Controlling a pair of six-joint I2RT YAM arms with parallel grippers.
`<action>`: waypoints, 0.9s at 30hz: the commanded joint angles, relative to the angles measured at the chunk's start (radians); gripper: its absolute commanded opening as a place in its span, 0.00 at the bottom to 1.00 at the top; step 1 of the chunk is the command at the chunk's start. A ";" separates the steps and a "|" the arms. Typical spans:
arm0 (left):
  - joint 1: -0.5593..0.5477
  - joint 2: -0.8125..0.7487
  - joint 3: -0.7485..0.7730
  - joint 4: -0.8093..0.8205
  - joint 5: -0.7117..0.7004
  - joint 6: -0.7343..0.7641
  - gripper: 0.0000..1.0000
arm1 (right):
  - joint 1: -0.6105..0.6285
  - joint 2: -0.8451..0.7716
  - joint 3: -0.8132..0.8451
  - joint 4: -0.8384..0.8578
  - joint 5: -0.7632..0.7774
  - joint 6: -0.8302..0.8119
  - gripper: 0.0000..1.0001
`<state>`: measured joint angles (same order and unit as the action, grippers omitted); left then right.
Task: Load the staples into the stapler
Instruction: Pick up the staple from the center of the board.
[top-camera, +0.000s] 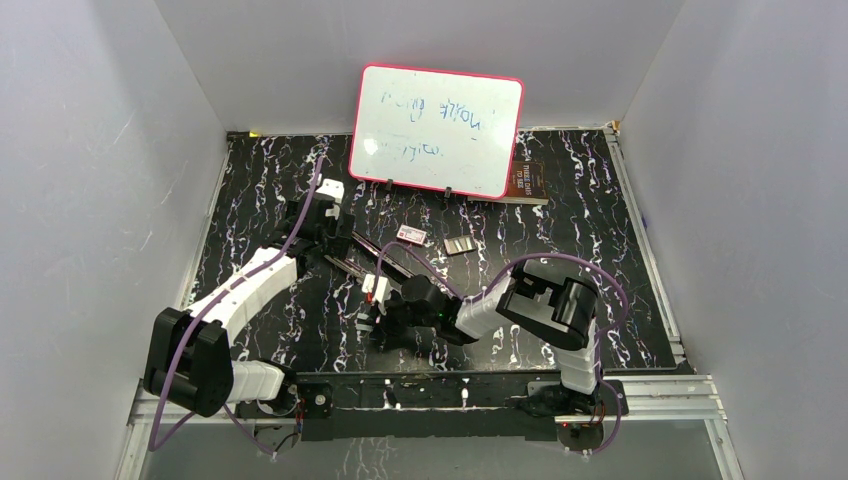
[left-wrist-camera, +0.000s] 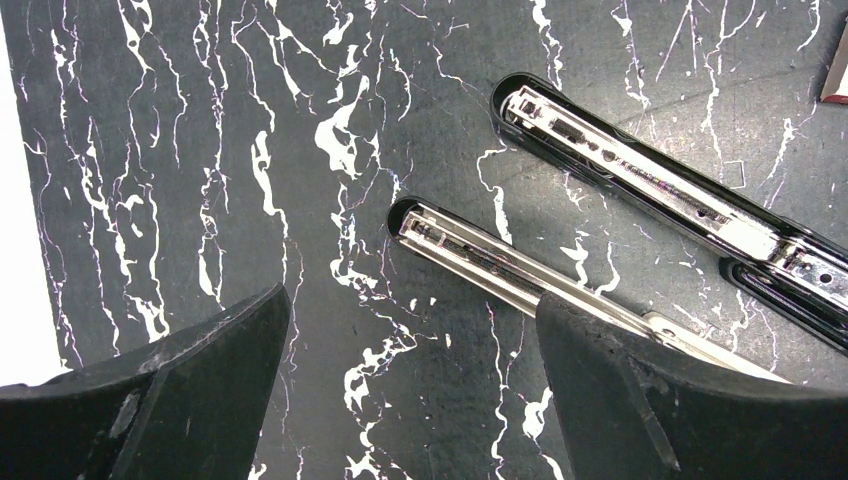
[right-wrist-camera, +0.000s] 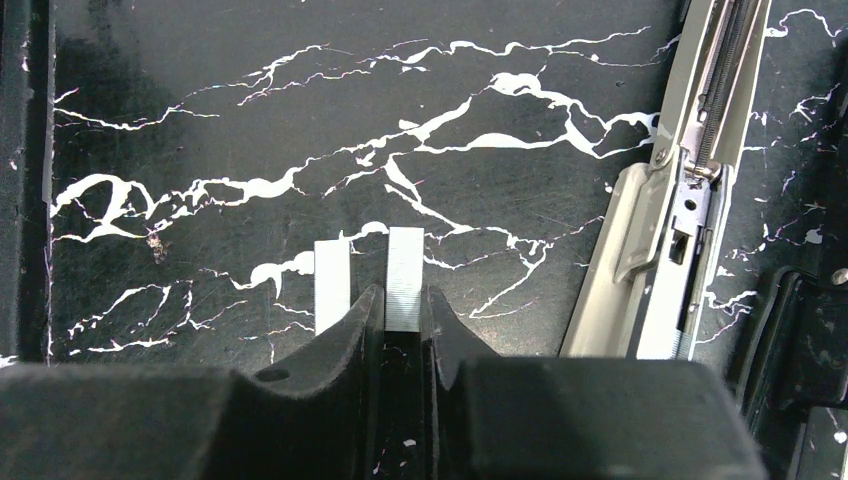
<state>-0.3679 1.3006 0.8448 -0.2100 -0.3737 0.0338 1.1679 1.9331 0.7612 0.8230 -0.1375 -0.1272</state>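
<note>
On the black, white-veined tabletop (top-camera: 600, 260), the right end effector (right-wrist-camera: 403, 308) is seen closed down narrowly on one strip of staples (right-wrist-camera: 405, 270). Both long edges of the strip are met by the black fingers (right-wrist-camera: 350, 335), and its far end shows beyond the fingertips. A second strip (right-wrist-camera: 332, 280) is seen lying just beside the first, parallel to it and outside the grip. Whether the gripped strip is raised off the surface cannot be told.

Two staplers are laid open left of the tabletop's middle, side by side and nearly parallel. One is black with a shiny insert, the other cream-coloured. In the right wrist view the cream-coloured one is seen to the right of the staples, near them but not touching.

The left end effector (left-wrist-camera: 410, 400) is held wide open over the staplers, with nothing gripped between its fingers. A pink-framed whiteboard (top-camera: 437, 130) is propped at the back. A small white box with a red label (top-camera: 411, 234) and a grey-and-black block (top-camera: 460, 245) are seen lying in front of it.
</note>
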 joint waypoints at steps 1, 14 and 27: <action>-0.005 -0.037 0.011 -0.005 -0.004 0.008 0.92 | -0.001 0.071 -0.052 -0.218 0.048 -0.016 0.21; -0.006 -0.037 0.013 -0.002 -0.001 0.007 0.92 | -0.003 -0.023 0.068 -0.228 0.076 -0.035 0.00; -0.006 -0.040 0.011 0.001 -0.002 0.007 0.93 | -0.068 -0.279 0.087 -0.269 0.095 0.012 0.00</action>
<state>-0.3698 1.2999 0.8448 -0.2096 -0.3737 0.0341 1.1381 1.8061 0.8330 0.5865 -0.0662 -0.1455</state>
